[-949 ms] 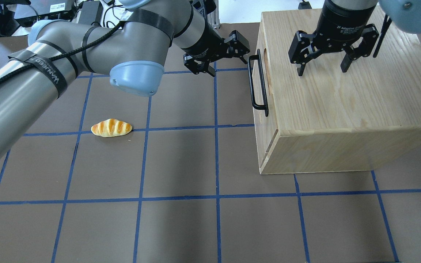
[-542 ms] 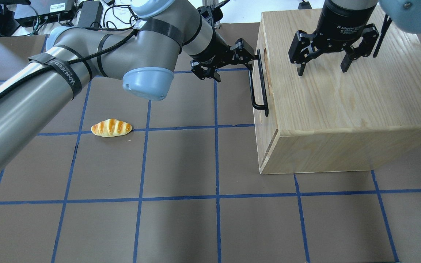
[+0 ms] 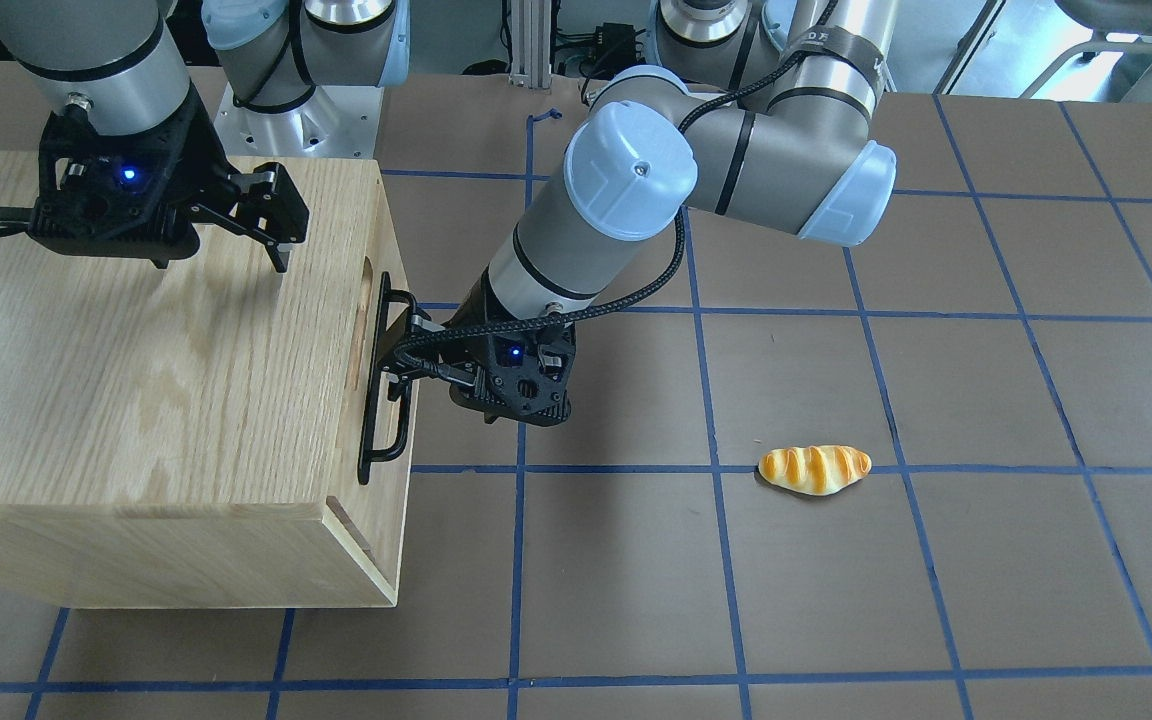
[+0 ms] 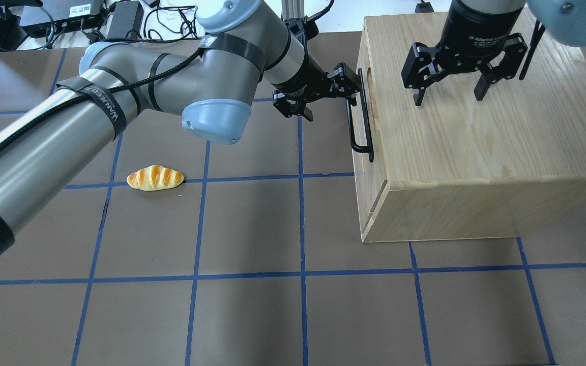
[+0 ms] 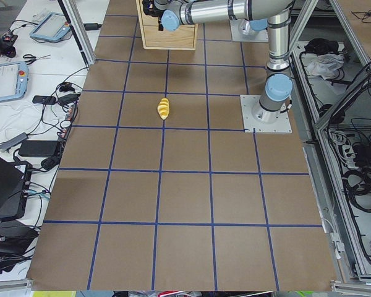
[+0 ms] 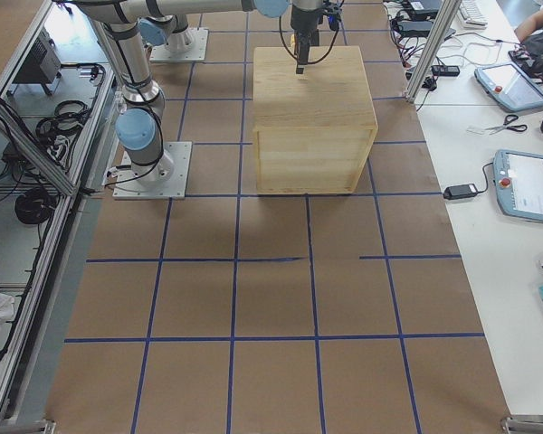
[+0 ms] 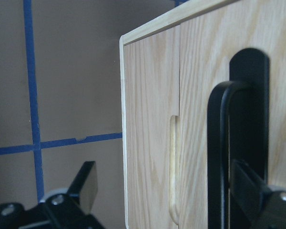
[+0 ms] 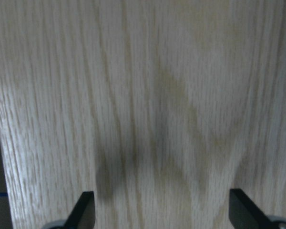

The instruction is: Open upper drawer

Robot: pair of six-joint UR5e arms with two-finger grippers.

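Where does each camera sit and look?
Front-facing: across the table, facing the robot; both arms, cabinet.
Overhead: behind the robot, looking down; left gripper at handle.
Exterior left: table's end; left arm near.
Exterior right: opposite end; right arm near.
Left wrist: close on the handle; fingers show.
Right wrist: onto cabinet top; fingers show.
Shared: front-facing and overhead: bread roll.

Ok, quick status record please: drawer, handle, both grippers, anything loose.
upper drawer: shut, front flush with the cabinet
left gripper: open, one finger on either side of the bar
handle: between those fingers, not clamped
right gripper: open, over the cabinet top, holding nothing
loose item: bread roll on the table, apart from the cabinet
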